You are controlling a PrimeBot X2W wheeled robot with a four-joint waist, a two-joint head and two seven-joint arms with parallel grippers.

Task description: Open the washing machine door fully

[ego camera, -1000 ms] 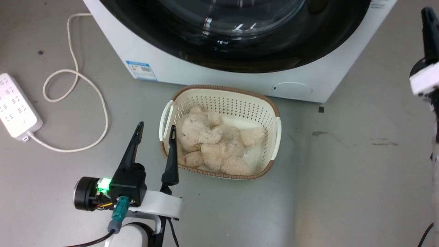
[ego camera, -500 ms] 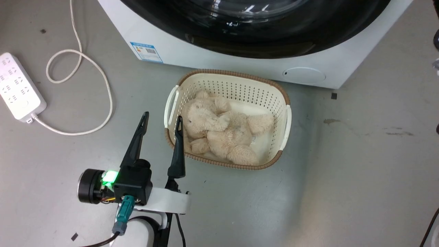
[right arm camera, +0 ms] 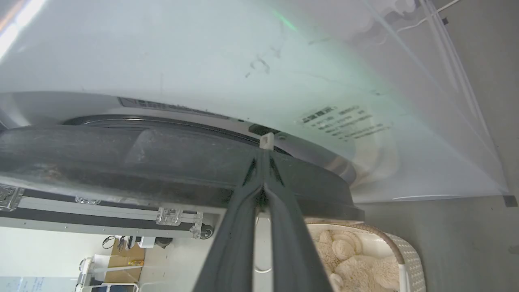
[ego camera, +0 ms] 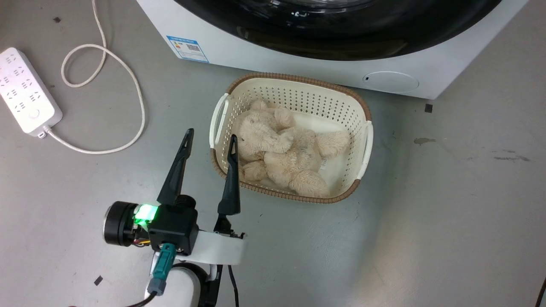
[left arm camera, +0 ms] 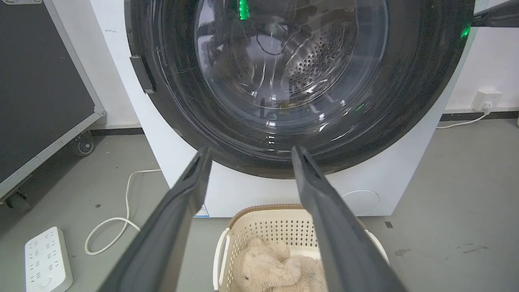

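Observation:
The washing machine door [ego camera: 341,38] is a glossy black ring, with its clear glass bowl [left arm camera: 292,73] facing the left wrist view. Seen edge-on in the right wrist view, the door's black rim [right arm camera: 162,162] stands a little off the white machine front [right arm camera: 202,61]. A small white latch piece [right arm camera: 266,140] shows at that edge. My right gripper [right arm camera: 263,162] is shut, its tips at the rim beside the latch. One of its fingers [left arm camera: 496,14] shows at the door's right side. My left gripper [ego camera: 210,135] hangs open and holds nothing, low in front of the machine.
A cream basket [ego camera: 298,79] holding a plush bear [ego camera: 281,145] sits on the floor right below the door. A white power strip [ego camera: 27,102] and its looped cable [ego camera: 128,85] lie to the left. A small round white flap [ego camera: 390,82] is at the machine's lower right. A black wheeled case [left arm camera: 40,93] stands left.
The head camera has moved, sliding the machine, basket and power strip up and right in its view. The right gripper, at that view's right edge a second ago, has left it.

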